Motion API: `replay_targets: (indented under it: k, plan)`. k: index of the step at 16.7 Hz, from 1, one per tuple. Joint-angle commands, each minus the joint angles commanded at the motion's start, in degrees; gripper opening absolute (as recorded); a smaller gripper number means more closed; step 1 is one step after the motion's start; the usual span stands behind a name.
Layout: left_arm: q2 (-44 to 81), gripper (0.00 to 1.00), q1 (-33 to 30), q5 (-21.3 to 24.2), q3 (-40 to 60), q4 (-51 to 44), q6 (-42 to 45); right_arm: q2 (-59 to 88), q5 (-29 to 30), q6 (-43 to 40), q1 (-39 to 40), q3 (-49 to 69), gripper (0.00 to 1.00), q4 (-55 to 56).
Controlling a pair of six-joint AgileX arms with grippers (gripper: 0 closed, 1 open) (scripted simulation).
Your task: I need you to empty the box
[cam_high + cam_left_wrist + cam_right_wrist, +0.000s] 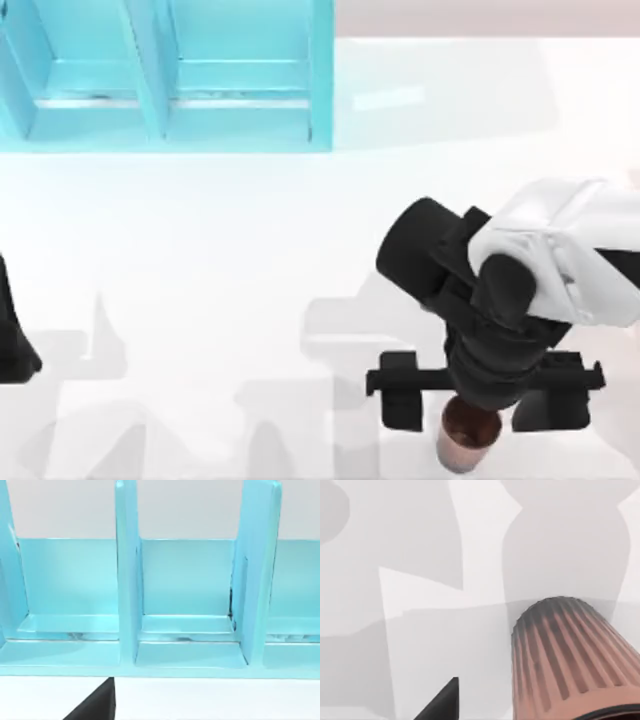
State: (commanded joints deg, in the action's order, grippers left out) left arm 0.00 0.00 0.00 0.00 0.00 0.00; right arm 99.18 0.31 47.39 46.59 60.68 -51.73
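The box is a light blue tray with upright dividers, standing at the table's back left; the compartments in the left wrist view of the box look bare inside. A brown ribbed cup stands upright near the table's front edge at the right. My right gripper hangs over it, open, with its fingers spread wide to either side of the cup and apart from it. In the right wrist view the cup sits clear of one dark fingertip. My left gripper is parked at the left edge.
The table is white, with soft grey shadows of the arms near the front. The box's tall dividers stand between its compartments. The right arm's white and black body hangs above the right half.
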Motion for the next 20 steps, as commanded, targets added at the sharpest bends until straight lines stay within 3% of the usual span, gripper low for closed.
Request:
replay_targets:
  k: [9,16,20]
  plan:
    - [0.0,1.00,0.0,0.0,0.0,0.0,0.0,-0.1,0.0,0.1,0.1,1.0,1.00,-0.9]
    - [0.0,1.00,0.0,0.0,0.0,0.0,0.0,-3.0,0.0,0.0,0.1,13.8,1.00,-18.6]
    - [0.0,1.00,0.0,0.0,0.0,0.0,0.0,-5.1,0.0,-0.3,-0.3,17.7,1.00,-22.8]
